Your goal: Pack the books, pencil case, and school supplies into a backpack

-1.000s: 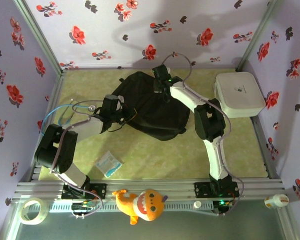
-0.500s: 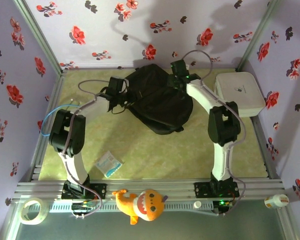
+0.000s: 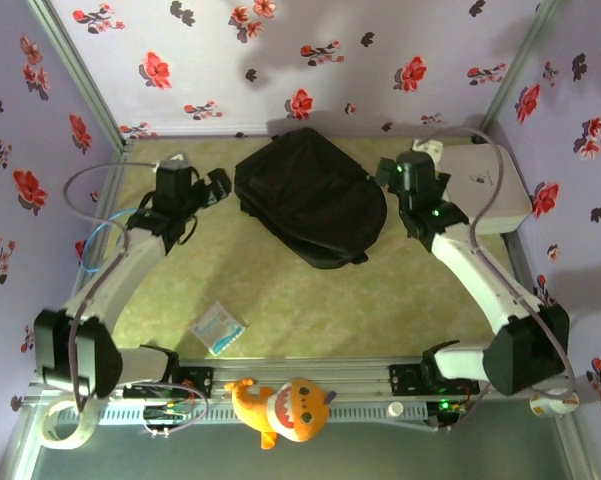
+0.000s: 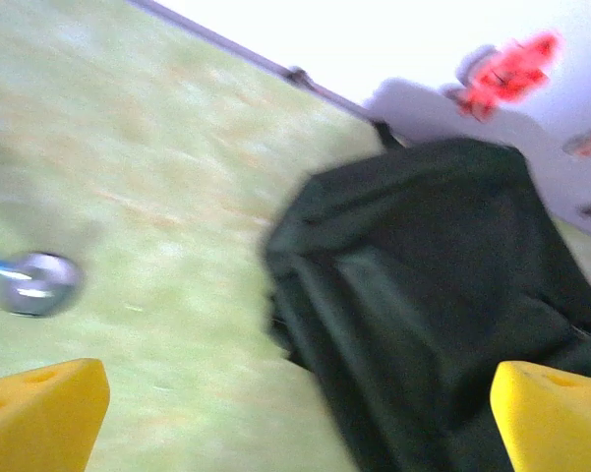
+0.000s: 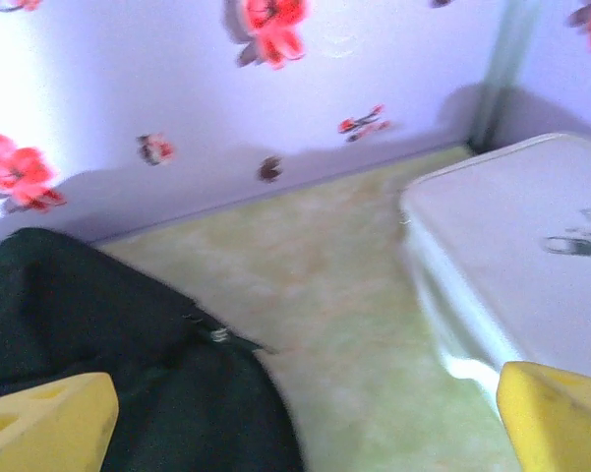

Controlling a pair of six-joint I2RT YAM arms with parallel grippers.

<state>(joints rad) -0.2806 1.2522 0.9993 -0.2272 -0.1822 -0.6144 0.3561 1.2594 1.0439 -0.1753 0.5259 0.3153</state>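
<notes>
The black backpack (image 3: 310, 195) lies flat on the green mat at the back centre, rounded end toward the front right. My left gripper (image 3: 217, 184) hovers just left of it, apart from the fabric. In the left wrist view its yellow fingertips (image 4: 41, 413) stand wide apart, open and empty, with the backpack (image 4: 443, 295) ahead on the right. My right gripper (image 3: 393, 176) hangs just right of the bag. Its gripper (image 5: 300, 423) is open too, holding nothing, with the backpack (image 5: 98, 334) at lower left. The books and the pencil case are out of view.
A white rounded-square box (image 3: 480, 185) sits at the back right, close to my right gripper (image 5: 521, 246). A pale blue-white packet (image 3: 218, 328) lies near the front left. A small metal disc on a blue cord (image 4: 34, 283) rests left of the bag. A plush toy (image 3: 280, 405) sits on the front rail.
Both grippers let go of the backpack and drew apart, the left one leftward and the right one rightward. The bag has settled flat near the back wall.
</notes>
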